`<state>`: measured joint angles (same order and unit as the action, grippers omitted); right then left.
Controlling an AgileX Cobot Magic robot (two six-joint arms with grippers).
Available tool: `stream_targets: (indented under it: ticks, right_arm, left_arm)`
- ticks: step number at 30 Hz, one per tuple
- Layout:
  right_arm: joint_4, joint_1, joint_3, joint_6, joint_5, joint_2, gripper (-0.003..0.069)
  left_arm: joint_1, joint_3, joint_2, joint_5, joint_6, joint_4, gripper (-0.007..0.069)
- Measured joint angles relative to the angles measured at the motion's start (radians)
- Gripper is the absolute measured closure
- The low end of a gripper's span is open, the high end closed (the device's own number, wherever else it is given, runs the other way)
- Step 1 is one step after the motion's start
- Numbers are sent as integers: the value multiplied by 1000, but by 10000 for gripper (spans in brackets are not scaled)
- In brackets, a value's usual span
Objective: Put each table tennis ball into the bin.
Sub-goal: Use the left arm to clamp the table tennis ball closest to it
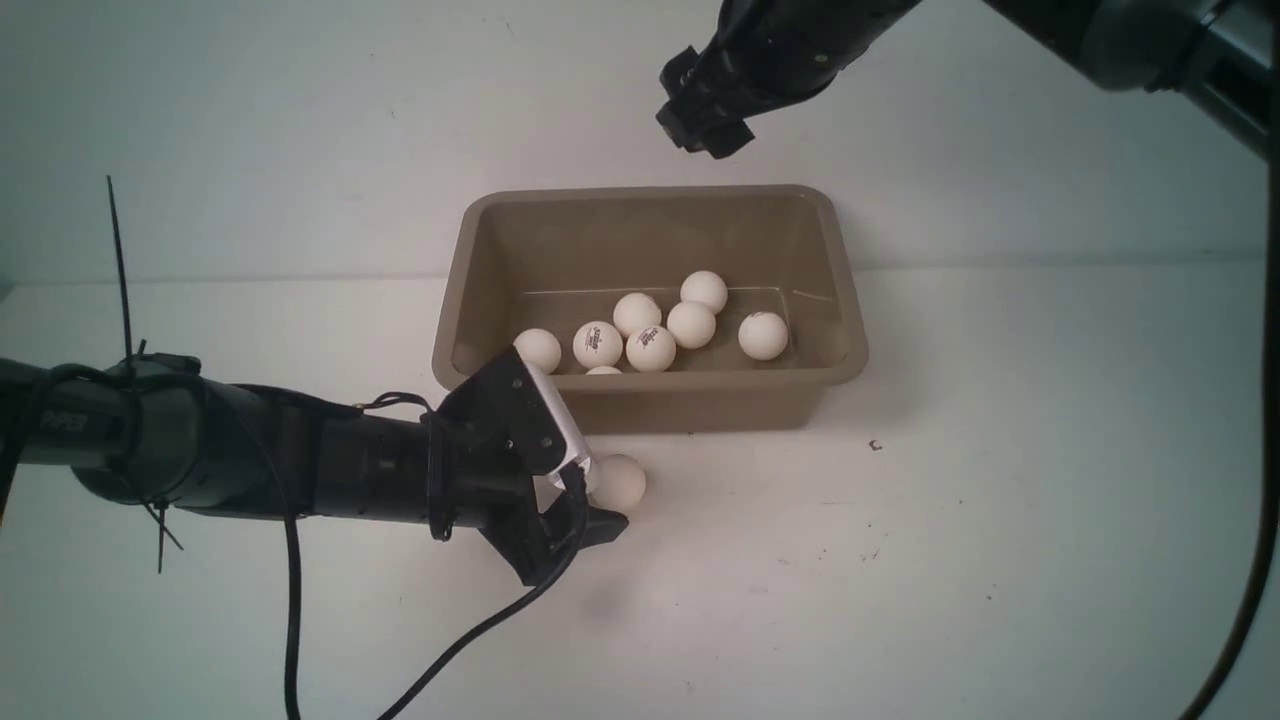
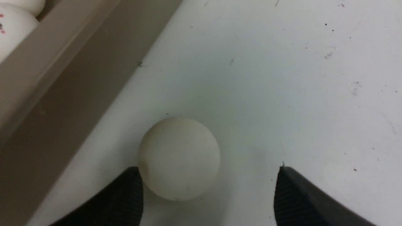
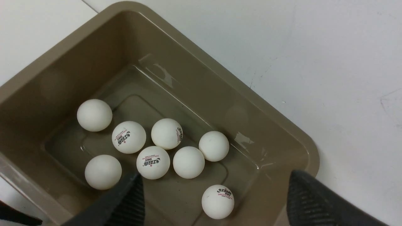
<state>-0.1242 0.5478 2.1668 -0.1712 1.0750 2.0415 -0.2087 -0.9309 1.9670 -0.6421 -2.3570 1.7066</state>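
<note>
Lying on the white bench (image 1: 1000, 500), one loose table tennis ball (image 1: 622, 482) (image 2: 179, 158) sits just off the near wall of the bin (image 1: 640, 235), at about 6 o'clock from the bin's left half in the front view. It rests between the spread fingers of the left hand (image 1: 598, 497) (image 2: 209, 174). The ball is close against the finger nearer the bin and clear of the other, so nothing grips it. Whether it touches that nearer finger, I cannot tell.

The left arm comes in low from 9 o'clock, slanting down toward the bench, pointing toward 3 o'clock. Its upper finger overlaps the bin's near left corner in the front view.

The right hand (image 1: 700, 125) (image 3: 215, 179) hangs in the air beyond the bin's far rim, at 12 o'clock from the bin, its arm coming in from 1 o'clock. Its fingers stand wide with nothing between them, and its wrist view looks down into the bin.

Eight table tennis balls (image 3: 188, 162) (image 1: 691, 324) lie on the bin's floor, most in a loose cluster and several showing dark printed logos. One lies a little apart toward 3 o'clock.
</note>
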Motion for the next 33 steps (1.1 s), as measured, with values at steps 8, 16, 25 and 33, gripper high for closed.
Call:
stream_targets:
  ticks: [8,16,25,33]
  right_arm:
    - [1,0,0,0,1,0,106]
    - [1,0,0,0,2,0,106]
    - [1,0,0,-1,2,0,106]
    - [1,0,0,-2,1,0,111]
  left_arm:
    - [-3,-30,19,-8,-4,-8,122]
    - [-4,-75,74,-7,-4,-12,122]
    - [-4,-104,111,-8,30,-4,136]
    - [-43,-108,132,-18,29,4,221]
